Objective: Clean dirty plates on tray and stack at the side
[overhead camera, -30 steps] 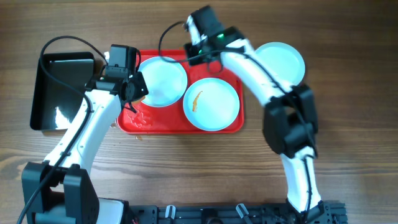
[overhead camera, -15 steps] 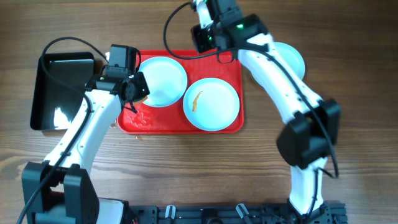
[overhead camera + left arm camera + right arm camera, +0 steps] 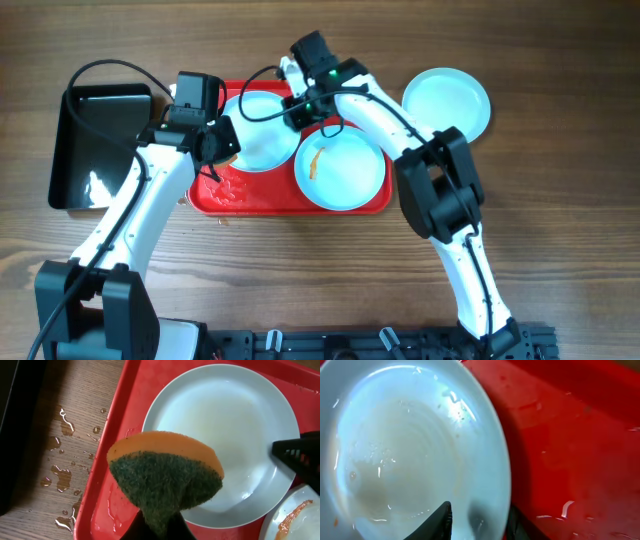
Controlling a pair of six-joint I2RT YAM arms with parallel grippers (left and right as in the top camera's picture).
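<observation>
Overhead, the tray holds two plates. The left plate is wet and shows no smear. The smeared plate lies just beside it with an orange streak. A third plate rests off the tray on the table, to the right. The bin at far left shows only glare. The left gripper hangs by the left plate's edge, and the right gripper is at its opposite rim.

From the left wrist, the jaws are clamped on a sponge above the tray, and water drops dot the wood.

From the right wrist, the jaws stand apart astride the left plate's rim, one finger inside, not yet pinching. The plate looks stiff, light, likely breakable and slick with water, so the rim is the place to grip, firmly.
</observation>
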